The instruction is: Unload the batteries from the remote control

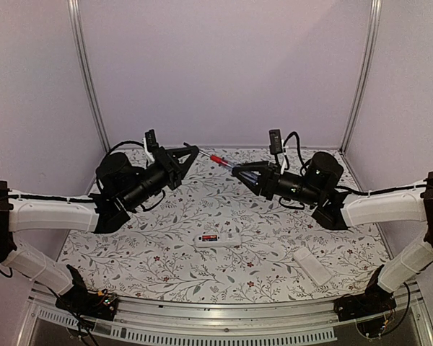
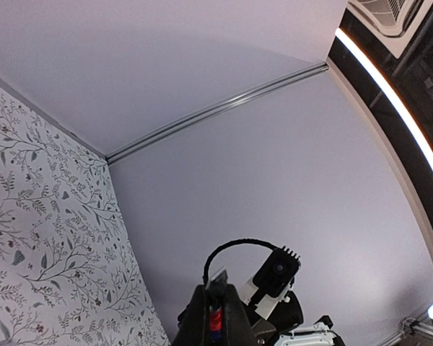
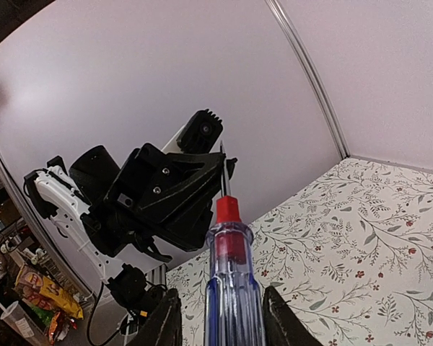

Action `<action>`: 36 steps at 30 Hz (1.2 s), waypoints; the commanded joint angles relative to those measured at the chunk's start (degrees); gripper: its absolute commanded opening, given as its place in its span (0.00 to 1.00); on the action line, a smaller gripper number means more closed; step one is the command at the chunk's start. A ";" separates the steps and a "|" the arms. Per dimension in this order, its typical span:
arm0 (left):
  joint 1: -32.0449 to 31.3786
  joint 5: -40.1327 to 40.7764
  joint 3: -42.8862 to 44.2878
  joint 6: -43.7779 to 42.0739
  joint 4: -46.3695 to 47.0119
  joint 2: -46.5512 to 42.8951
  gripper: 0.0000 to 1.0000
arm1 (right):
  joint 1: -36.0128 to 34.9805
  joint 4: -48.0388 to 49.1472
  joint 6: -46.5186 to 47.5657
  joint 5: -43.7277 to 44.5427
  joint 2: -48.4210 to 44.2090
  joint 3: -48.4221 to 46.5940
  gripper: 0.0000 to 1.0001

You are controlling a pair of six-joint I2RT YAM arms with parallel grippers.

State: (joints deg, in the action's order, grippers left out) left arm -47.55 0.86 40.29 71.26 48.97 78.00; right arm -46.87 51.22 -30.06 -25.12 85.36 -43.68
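Note:
The white remote control [image 1: 227, 240] lies face down at the middle of the table, with the red batteries [image 1: 210, 237] seated in its recess. Both arms are raised above the back of the table. A red-and-blue-handled screwdriver [image 1: 218, 159] spans between them. My left gripper [image 1: 192, 151] is shut on its metal shaft; its dark fingers [image 2: 199, 317] press together round the tool. My right gripper [image 1: 239, 171] straddles the clear blue handle [image 3: 231, 274], and a narrow gap shows between the handle and each finger [image 3: 166, 321]. Neither gripper is near the remote control.
A plain white rectangular plate [image 1: 312, 265] lies on the floral tablecloth [image 1: 151, 252] at the front right. Pale walls with metal corner posts [image 1: 90, 79] close in the back and sides. The arm bases stand at the near edge.

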 commanded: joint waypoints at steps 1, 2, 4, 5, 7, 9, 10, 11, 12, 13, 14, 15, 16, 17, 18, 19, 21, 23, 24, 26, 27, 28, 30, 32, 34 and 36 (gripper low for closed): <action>0.68 0.08 -0.92 0.28 1.08 -0.48 0.00 | -0.41 2.04 -1.30 -1.42 1.44 -1.73 0.35; 0.67 0.07 -0.94 0.23 1.06 -0.50 0.00 | -0.41 2.04 -1.31 -1.42 1.53 -1.83 0.32; 0.72 0.03 -1.13 -0.08 1.17 -0.40 0.00 | -0.43 2.04 -1.40 -1.29 1.71 -2.01 0.17; 0.89 -0.01 -1.30 -0.33 1.33 -0.32 0.00 | -0.42 1.88 -1.40 -0.91 1.67 -1.95 0.09; 1.58 -1.69 -1.74 -1.66 1.53 0.14 0.00 | -0.43 0.85 -1.49 1.11 1.27 -1.89 0.00; 2.68 -5.29 -2.19 -4.19 1.73 0.75 0.21 | -0.34 -0.80 -0.67 3.50 0.34 -1.27 0.00; 3.25 -7.03 -2.55 -5.89 1.53 0.83 0.41 | -0.33 -2.25 -0.27 4.66 -0.17 -0.97 0.00; 3.71 -8.45 -3.18 -8.25 1.02 0.73 0.61 | -0.25 -2.97 0.43 5.48 -0.96 -0.70 0.00; 4.13 -9.50 -3.61 -10.98 -0.53 0.44 0.73 | -0.17 -4.87 1.37 6.57 -1.64 -0.36 0.00; 4.60 -10.61 -3.83 -14.82 -3.00 0.26 0.81 | 0.05 -6.34 1.84 7.64 -2.88 0.10 0.00; 4.97 -11.77 -3.97 -18.92 -5.98 0.15 0.86 | 0.41 -7.68 2.34 8.65 -3.89 0.55 0.00; 5.08 -12.20 -4.18 -23.36 -10.23 0.10 0.91 | 0.92 -9.18 2.70 9.62 -4.68 1.13 0.00; 5.01 -11.55 -4.35 -27.15 -14.01 0.18 0.93 | 1.81 -10.55 2.97 10.56 -6.07 1.86 0.00; 5.01 -10.64 -4.85 -30.56 -16.86 0.45 0.95 | 2.56 -11.62 3.10 11.22 -6.92 2.56 0.00; 5.12 -10.00 -5.97 -33.14 -18.17 0.94 0.96 | 3.18 -12.48 3.23 11.78 -8.08 3.47 0.00; 5.22 -11.18 -7.90 -35.66 -18.40 1.50 0.96 | 3.66 -13.16 3.45 12.36 -9.59 4.23 0.00; 5.27 -16.04 -10.50 -39.96 -16.31 2.94 0.95 | 4.18 -14.86 3.88 14.05 -11.60 5.45 0.00; 5.19 -20.86 -11.83 -42.97 -13.97 4.90 0.93 | 4.33 -16.21 4.32 15.27 -13.32 6.17 0.00; 5.24 -22.26 -11.89 -44.05 -13.54 6.05 0.91 | 4.33 -16.56 4.39 15.71 -14.01 6.58 0.00; 5.34 -23.87 -11.59 -46.07 -12.98 8.73 0.91 | 4.33 -16.70 4.11 16.06 -14.78 7.12 0.00; 5.47 -24.54 -11.54 -46.87 -12.25 10.34 0.91 | 4.33 -16.56 3.91 15.99 -14.89 7.31 0.00; 5.74 -25.73 -11.40 -46.88 -11.08 12.06 0.91 | 4.33 -16.33 3.60 15.80 -15.02 7.44 0.00; 6.44 -28.81 -11.03 -46.19 -7.81 15.38 0.90 | 4.33 -15.99 3.11 15.11 -14.72 7.40 0.00; 6.69 -30.58 -10.30 -46.02 -6.23 18.17 0.89 | 4.33 -15.94 2.87 14.65 -14.55 7.25 0.00; 6.84 -31.39 -9.20 -46.56 -6.46 20.53 0.89 | 4.33 -16.04 2.84 14.43 -14.14 7.08 0.00; 6.85 -31.77 -8.02 -46.96 -7.53 22.47 0.89 | 4.33 -16.13 2.82 14.17 -13.83 6.88 0.00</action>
State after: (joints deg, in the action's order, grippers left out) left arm -41.47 -27.05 29.63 26.79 39.75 97.25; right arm -42.59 34.81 -27.11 -11.00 71.55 -37.01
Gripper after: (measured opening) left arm 0.894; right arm 0.179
